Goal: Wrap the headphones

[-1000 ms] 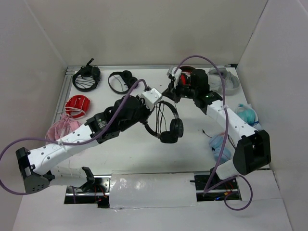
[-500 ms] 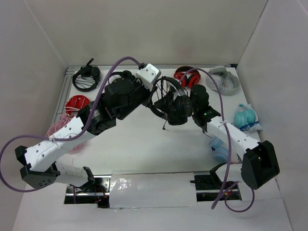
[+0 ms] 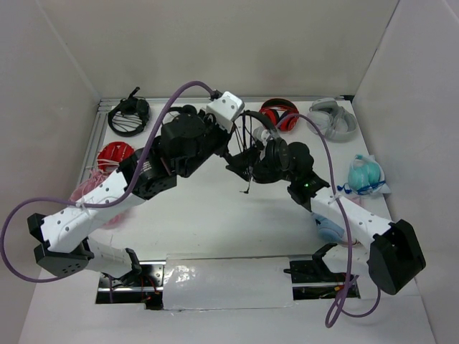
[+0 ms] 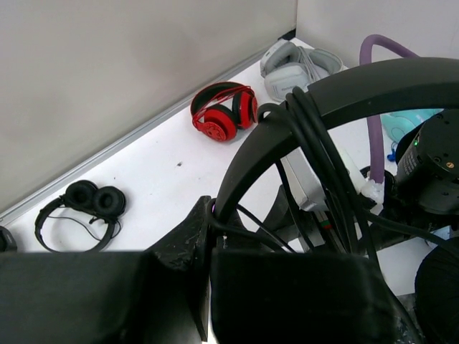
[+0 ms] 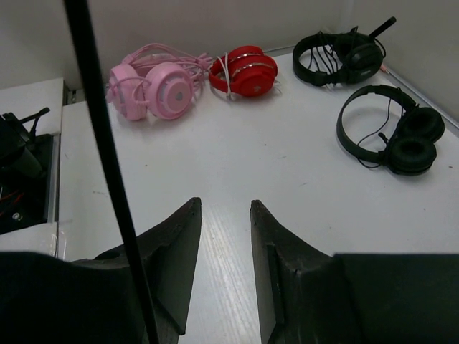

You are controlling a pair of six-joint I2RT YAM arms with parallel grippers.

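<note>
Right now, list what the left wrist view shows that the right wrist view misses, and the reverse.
Left wrist only: the held headphones, their cable wound round the headband, gripped by the left fingers; also red headphones and grey headphones. Right wrist only: pink headphones, a second red pair, a black headset with a mic stalk, and the right fingers, apart with nothing between them. Both: what looks like the same spare black on-ear pair.
</note>
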